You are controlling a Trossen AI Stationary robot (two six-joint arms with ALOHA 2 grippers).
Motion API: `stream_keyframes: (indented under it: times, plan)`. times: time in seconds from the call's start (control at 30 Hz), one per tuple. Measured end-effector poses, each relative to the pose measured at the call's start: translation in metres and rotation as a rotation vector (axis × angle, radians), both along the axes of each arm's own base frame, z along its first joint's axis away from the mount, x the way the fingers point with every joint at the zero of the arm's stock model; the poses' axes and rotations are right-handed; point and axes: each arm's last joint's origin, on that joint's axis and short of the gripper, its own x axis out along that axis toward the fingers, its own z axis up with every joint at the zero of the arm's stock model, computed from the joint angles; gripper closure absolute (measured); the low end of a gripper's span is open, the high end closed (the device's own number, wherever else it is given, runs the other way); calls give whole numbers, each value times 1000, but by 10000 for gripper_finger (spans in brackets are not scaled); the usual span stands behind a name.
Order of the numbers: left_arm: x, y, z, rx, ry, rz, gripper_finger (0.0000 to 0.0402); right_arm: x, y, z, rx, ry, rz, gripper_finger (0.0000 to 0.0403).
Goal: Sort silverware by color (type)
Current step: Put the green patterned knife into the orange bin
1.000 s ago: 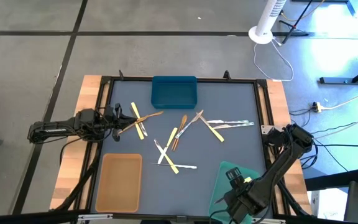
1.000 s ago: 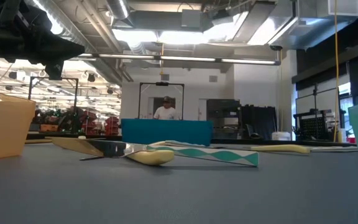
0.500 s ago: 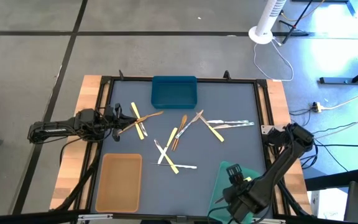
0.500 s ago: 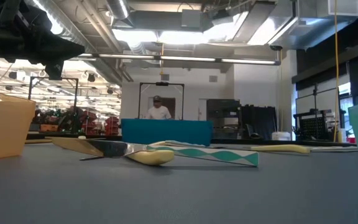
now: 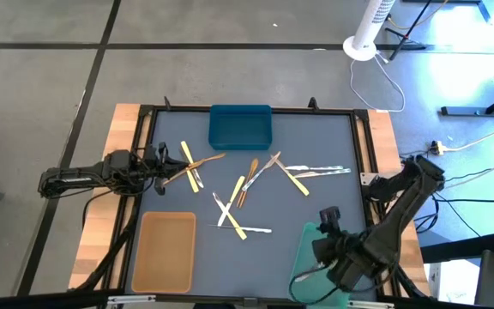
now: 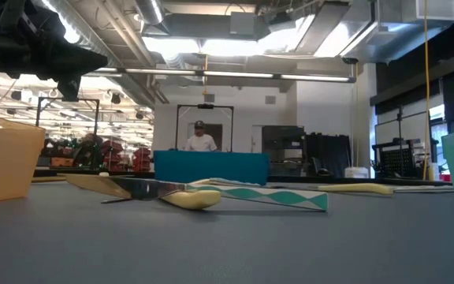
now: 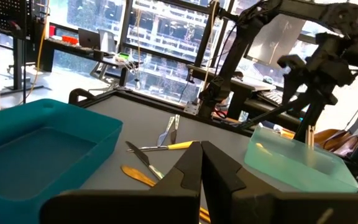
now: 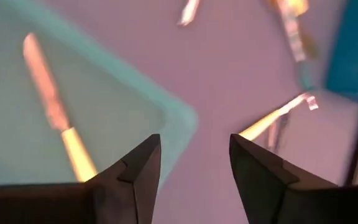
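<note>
Dark table mat [image 5: 316, 146] carries scattered silverware [image 5: 245, 190] between the trays. Since a second ago the right gripper [image 5: 326, 225] has lifted off the green tray [image 5: 303, 257], fingers wide and empty. Its wrist view shows a knife [image 8: 56, 124] inside that tray. Left gripper [image 5: 163, 165] waits at the mat's left edge, closed.

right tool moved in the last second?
Yes. In the high view the right tool has lifted away from the near table edge along the green tray, towards the table's middle. Its jaws are open and empty.
</note>
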Motion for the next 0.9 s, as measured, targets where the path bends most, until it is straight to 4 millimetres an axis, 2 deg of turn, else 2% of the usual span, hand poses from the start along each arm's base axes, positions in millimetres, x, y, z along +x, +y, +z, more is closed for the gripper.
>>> stream_keyframes:
  times: [0.2, 0.47, 0.63, 0.9]
  plan:
    - [0, 0, 1, 2, -14, -2, 401, -3, -27, 26, -27, -173, -110, 223]
    - [0, 0, 1, 2, -14, -3, 394, -9, -55, 50, 5, -262, -173, 223]
    - [0, 0, 1, 2, -13, 2, 335, -14, -62, 57, 15, -293, -183, 223]
    - [0, 1, 1, -47, -20, 18, 236, -17, -64, 57, -13, -269, -177, 223]
